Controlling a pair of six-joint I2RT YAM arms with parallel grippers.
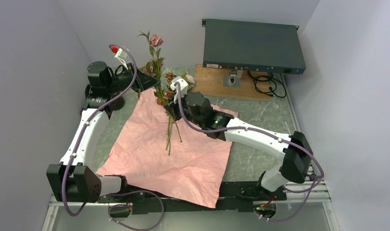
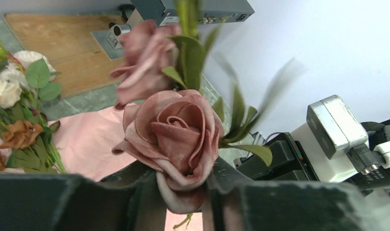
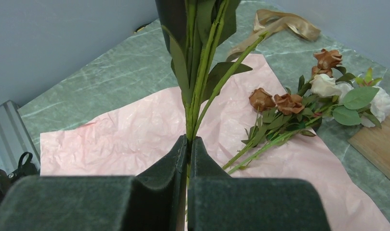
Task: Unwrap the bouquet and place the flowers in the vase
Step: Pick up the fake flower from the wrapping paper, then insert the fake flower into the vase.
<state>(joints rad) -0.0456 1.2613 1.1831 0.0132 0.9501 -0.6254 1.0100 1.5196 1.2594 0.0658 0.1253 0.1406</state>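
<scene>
The bouquet is unwrapped: its salmon-pink paper [image 1: 154,159] lies flat on the table. My right gripper [image 1: 170,107] [image 3: 188,142] is shut on a few green stems [image 3: 195,72] and holds these flowers upright over the paper. A pink rose [image 1: 156,40] tops them. In the left wrist view that pink rose [image 2: 176,137] hangs in front of my left gripper [image 2: 183,178] [image 1: 152,83], whose fingers are closing on the stems. More flowers [image 3: 299,108] [image 1: 182,79] lie at the paper's far edge. The vase is partly hidden behind my left arm.
A dark grey rack box [image 1: 253,45] sits at the back right above a wooden board [image 1: 217,82] with cables [image 1: 267,86] beside it. A tan ribbon [image 3: 279,24] lies on the marble table [image 1: 260,115] past the paper. Walls close in on three sides.
</scene>
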